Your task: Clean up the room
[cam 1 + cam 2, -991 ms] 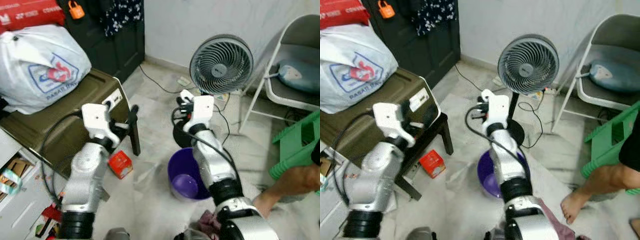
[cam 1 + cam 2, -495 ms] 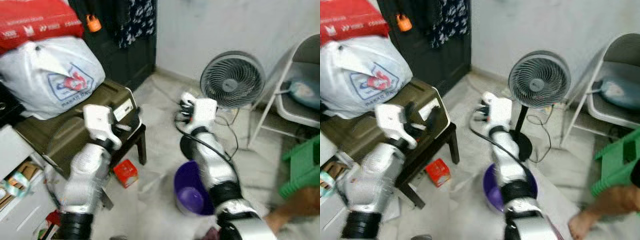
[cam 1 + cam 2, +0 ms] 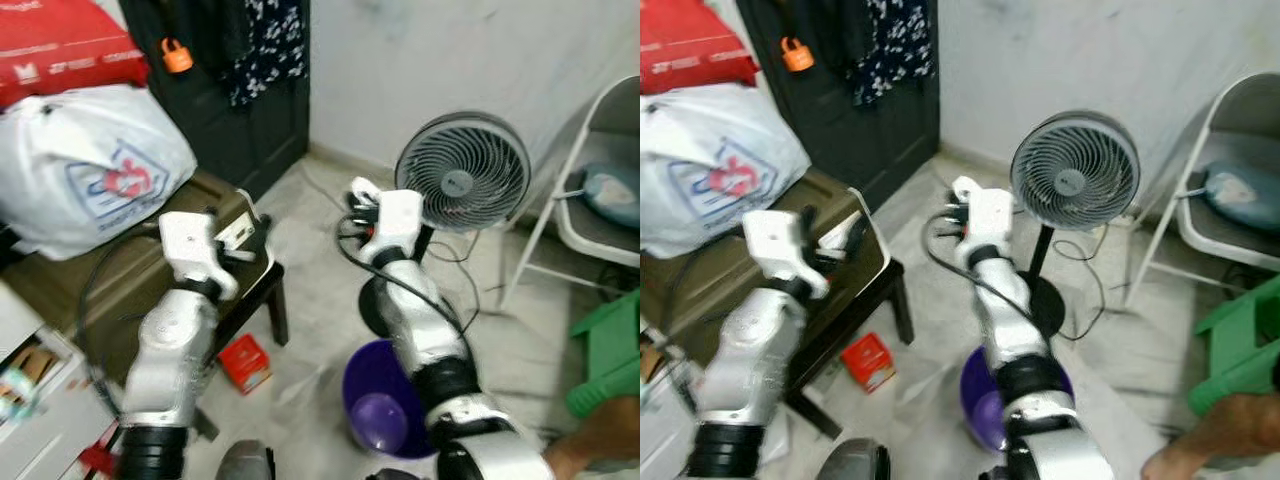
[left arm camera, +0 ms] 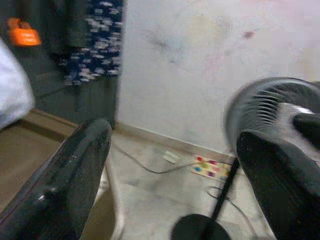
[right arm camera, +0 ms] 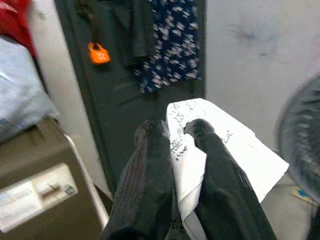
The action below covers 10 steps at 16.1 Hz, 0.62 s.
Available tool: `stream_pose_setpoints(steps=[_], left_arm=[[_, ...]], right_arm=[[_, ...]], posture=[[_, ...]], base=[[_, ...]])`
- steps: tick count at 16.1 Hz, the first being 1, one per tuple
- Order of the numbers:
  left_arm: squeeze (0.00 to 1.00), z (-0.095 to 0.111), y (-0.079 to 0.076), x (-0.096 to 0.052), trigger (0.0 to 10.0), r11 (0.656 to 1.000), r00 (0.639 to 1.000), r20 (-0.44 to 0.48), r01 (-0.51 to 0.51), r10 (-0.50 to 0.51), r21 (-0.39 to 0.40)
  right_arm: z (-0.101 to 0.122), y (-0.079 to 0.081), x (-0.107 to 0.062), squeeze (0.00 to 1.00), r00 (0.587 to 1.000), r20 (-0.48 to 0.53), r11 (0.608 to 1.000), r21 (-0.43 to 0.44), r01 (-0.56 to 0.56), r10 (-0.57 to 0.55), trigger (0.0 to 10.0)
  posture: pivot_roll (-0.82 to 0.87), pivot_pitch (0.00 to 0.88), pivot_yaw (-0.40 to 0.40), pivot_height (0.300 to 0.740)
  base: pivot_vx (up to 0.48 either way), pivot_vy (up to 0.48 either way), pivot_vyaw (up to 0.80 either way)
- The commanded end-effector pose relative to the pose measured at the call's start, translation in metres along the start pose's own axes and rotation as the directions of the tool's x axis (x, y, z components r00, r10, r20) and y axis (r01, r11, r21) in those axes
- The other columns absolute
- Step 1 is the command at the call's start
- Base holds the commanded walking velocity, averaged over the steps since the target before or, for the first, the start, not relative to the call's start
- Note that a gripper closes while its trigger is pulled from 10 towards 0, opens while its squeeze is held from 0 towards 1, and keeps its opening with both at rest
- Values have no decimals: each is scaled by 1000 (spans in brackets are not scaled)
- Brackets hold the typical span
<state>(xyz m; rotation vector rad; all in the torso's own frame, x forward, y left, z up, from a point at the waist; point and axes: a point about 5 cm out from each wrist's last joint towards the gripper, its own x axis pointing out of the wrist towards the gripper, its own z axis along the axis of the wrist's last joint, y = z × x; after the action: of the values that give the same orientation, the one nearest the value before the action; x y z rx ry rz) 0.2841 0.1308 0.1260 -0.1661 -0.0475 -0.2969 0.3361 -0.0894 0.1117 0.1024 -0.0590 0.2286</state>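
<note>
My right gripper [image 5: 176, 127] is shut on a crumpled white sheet of paper [image 5: 235, 150] with handwriting on it. In the left eye view that gripper [image 3: 358, 200] is raised in mid-air, left of the fan [image 3: 462, 172] and above the floor. A purple bucket [image 3: 385, 405] stands on the floor below my right arm, with nothing visible inside. My left gripper [image 4: 172, 137] is open, its two black fingers [image 4: 75, 175] wide apart with nothing between them. It hovers over the corner of the olive case [image 3: 120, 290].
The olive case rests on a black stool [image 3: 275, 300] and carries a white plastic bag [image 3: 90, 165]. A small red box [image 3: 244, 362] lies on the floor beside the stool. A folding chair [image 3: 600, 190], a green stool [image 3: 610, 350] and a person's leg [image 3: 600, 450] are at right. Cables trail near the fan base.
The whole view has shifted as the camera moved. The right gripper still holds the paper and the left stays open; both arms keep about the same pose.
</note>
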Motion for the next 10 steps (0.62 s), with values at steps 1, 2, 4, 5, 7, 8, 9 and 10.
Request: stream_pose_setpoints(steps=[1, 2, 4, 5, 7, 8, 9, 10], left_arm=[[0, 3, 4, 0, 10000, 1000, 1000, 8, -15, 14, 24], [0, 3, 3, 0, 10000, 1000, 1000, 7, -15, 15, 25], [0, 3, 5, 0, 10000, 999, 1000, 2, -16, 16, 31], [0, 3, 6, 0, 10000, 999, 1000, 0, -19, 19, 36], [0, 5, 11, -2, 10000, 998, 1000, -2, -27, 27, 52], [0, 5, 12, -3, 10000, 998, 1000, -4, -26, 26, 57], [0, 5, 12, -5, 10000, 997, 1000, -9, -16, 17, 72], [0, 5, 12, -6, 10000, 997, 1000, -11, -12, 13, 78]], right_arm=[[3, 0, 2, 0, 1000, 11, 1000, 13, 5, -5, 10000], [2, 0, 2, 0, 1000, 9, 1000, 14, 6, -6, 10000], [0, 1, 1, 0, 1000, -8, 1000, 24, 15, -15, 10000], [-1, 1, 1, 0, 1000, -14, 1000, 21, 16, -16, 10000], [-2, 3, 0, 0, 1000, -18, 1000, 11, 18, -18, 10000], [-3, 3, 0, 0, 1000, -17, 1000, 12, 21, -21, 10000], [-4, 3, -1, 0, 999, -22, 999, 15, 35, -35, 10000], [-4, 2, -1, 0, 999, -24, 999, 15, 42, -41, 10000]], posture=[[39, 0, 0, 740], [40, 0, 0, 740], [41, 0, 1, 740], [41, 0, 2, 740], [44, 0, 6, 740], [47, 0, 10, 740], [52, 0, 14, 740], [52, 0, 14, 740]], base=[[0, 0, 0], [0, 0, 0], [0, 0, -800], [0, 0, 0], [0, 0, 0], [0, 0, -675], [0, 0, 0], [0, 0, 0]])
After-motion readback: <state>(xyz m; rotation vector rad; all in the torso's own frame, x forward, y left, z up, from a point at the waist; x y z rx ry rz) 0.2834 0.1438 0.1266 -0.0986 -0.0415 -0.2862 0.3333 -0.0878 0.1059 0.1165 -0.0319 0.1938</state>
